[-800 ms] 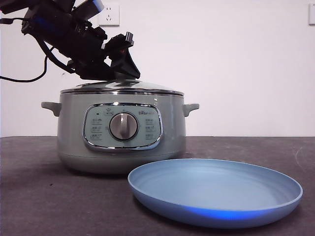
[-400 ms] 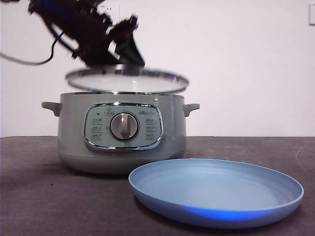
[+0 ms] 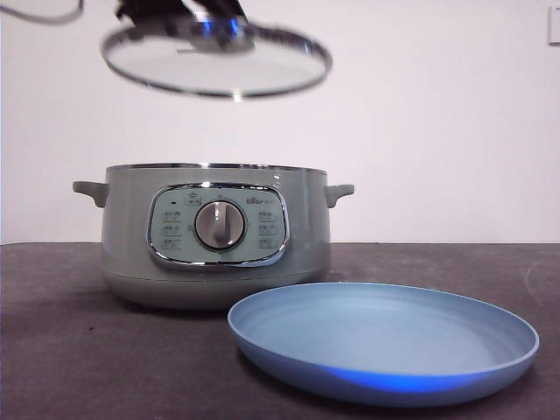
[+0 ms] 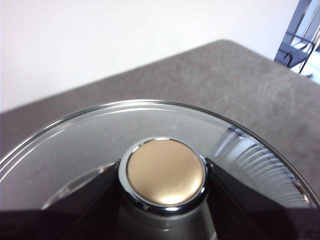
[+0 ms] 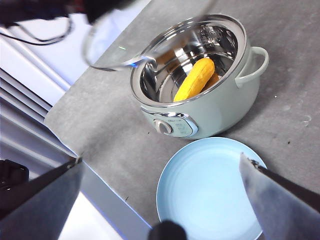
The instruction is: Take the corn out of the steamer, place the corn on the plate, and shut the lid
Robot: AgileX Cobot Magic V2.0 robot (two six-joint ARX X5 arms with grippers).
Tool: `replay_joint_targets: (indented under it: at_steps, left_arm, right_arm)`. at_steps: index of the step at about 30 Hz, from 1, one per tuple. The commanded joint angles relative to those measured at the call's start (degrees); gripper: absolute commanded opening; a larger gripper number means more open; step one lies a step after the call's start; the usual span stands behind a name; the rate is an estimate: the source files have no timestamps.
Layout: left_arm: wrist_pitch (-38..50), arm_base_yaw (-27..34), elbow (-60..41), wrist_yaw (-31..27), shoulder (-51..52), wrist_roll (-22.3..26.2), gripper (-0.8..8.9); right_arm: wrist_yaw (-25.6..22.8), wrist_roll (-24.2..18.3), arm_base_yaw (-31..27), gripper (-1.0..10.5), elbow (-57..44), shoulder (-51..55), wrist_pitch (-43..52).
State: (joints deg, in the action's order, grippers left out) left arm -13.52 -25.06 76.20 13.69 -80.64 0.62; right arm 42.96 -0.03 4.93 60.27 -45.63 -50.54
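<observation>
The glass lid hangs high above the open sage-green steamer, tilted slightly. My left gripper is shut on the lid's knob, one black jaw on each side; in the front view it shows only as a dark tip at the top edge. The yellow corn lies inside the steamer, whose wall hides it from the front. The light-blue plate sits bare in front of the steamer, to its right. My right gripper hovers open, high over the plate.
A dark grey cloth covers the table. A white wall stands behind, with a socket at the top. The table's edge runs near the steamer in the right wrist view.
The lid has come off the steamer and risen steadily in my left gripper, now well above the pot. Steamer and plate have stayed in place.
</observation>
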Motion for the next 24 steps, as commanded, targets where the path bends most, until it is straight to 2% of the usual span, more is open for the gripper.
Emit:
replay_joint_targets:
  at_steps: [1,9,20,24]
  left_arm:
    - [-0.61,0.48,1.14,0.31,5.75,0.94,-0.06]
    - [-14.14,0.79,1.11,0.02,19.87,1.70,-0.06]
    - [-31.04,0.79,0.98,-5.90,36.22,3.32,-0.06]
    - [-35.21,0.79,0.98,-6.19,41.07,3.63,-0.06]
  right_arm:
    - [-0.04,-0.48,0.15,5.7,0.09,-0.44,0.28]
    - [-0.04,-0.92,0.17,5.7,0.09,-1.22,0.33]
    - [-0.04,-0.85,0.17,5.7,0.09,-3.17,2.32]
    - [-0.02,-0.81,0.20,5.7,0.09,-5.31,3.45]
